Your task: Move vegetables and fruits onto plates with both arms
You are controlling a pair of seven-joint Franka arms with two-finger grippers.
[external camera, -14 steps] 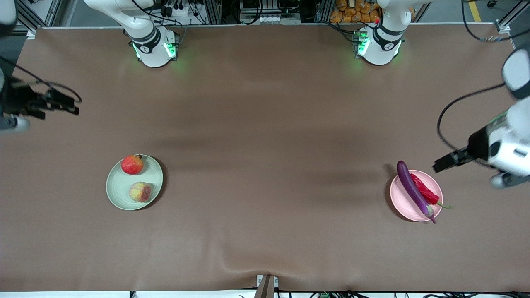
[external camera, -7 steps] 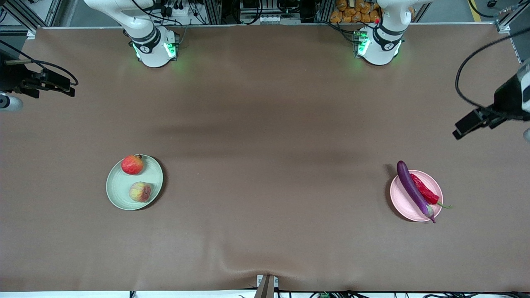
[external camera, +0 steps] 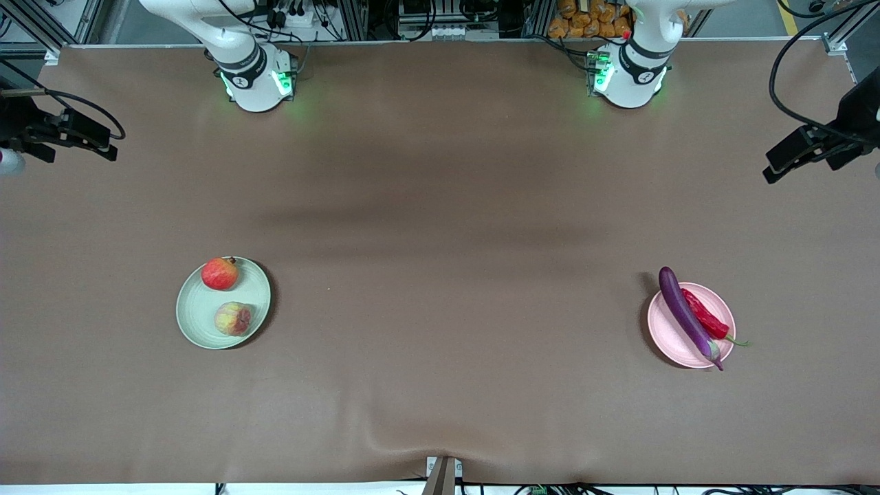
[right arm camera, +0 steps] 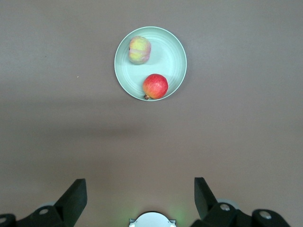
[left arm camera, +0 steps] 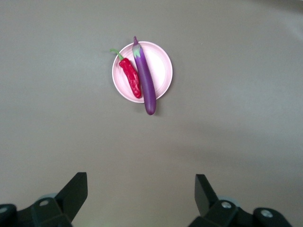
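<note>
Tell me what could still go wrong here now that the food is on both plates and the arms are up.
Two things, both mild. The eggplant is longer than the pink plate, so both its ends overhang the rim; a bump could roll it onto the table. The chili pepper lies against it with its stem past the rim, so it might follow. On the green plate, the pomegranate sits close to the rim and, being round, could roll off if jolted. The peach looks safer.

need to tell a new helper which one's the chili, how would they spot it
Find the pale pink round plate toward the left arm's end of the brown table. Two vegetables lie on it touching. The chili is the shorter shiny red one with a thin green stem, beside the long glossy purple eggplant.
</note>
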